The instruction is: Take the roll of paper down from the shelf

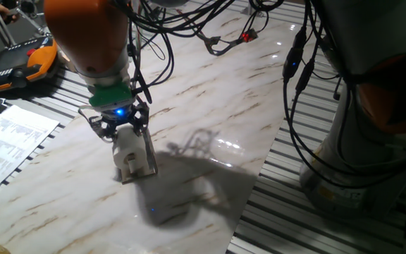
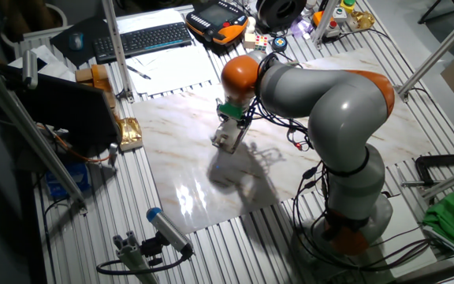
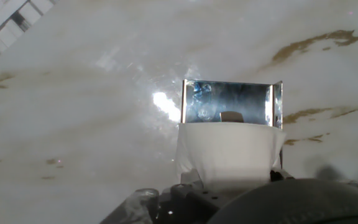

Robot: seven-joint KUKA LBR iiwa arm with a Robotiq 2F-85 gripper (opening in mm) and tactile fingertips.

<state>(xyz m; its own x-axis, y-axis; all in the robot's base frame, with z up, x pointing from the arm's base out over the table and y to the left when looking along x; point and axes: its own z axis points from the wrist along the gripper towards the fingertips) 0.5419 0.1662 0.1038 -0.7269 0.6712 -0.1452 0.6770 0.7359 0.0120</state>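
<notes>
- The jaws of the gripper (image 1: 120, 135) stand just above the roll of paper (image 1: 126, 152), straddling its top end; from these views I cannot tell whether they have closed on it or merely flank it.
- In the hand view the roll of paper (image 3: 229, 152) sits right below the jaws, soft, white and faintly creased, its upper end hidden by the dark gripper body.
- Just beyond the jaws, the roll rests on the shelf (image 3: 229, 102), whose shiny metal bracket, with side walls bent up, holds the roll on a peg through its core; sliding it off along the peg looks like the way to free it.
- The shelf (image 1: 145, 164) stands upright on the desk (image 1: 210, 92), a glossy pale marble-patterned surface with brown veins, catching lamp glare.
- Well out from the jaws lies a printed paper sheet (image 1: 9, 141), flat at the desk's edge.
</notes>
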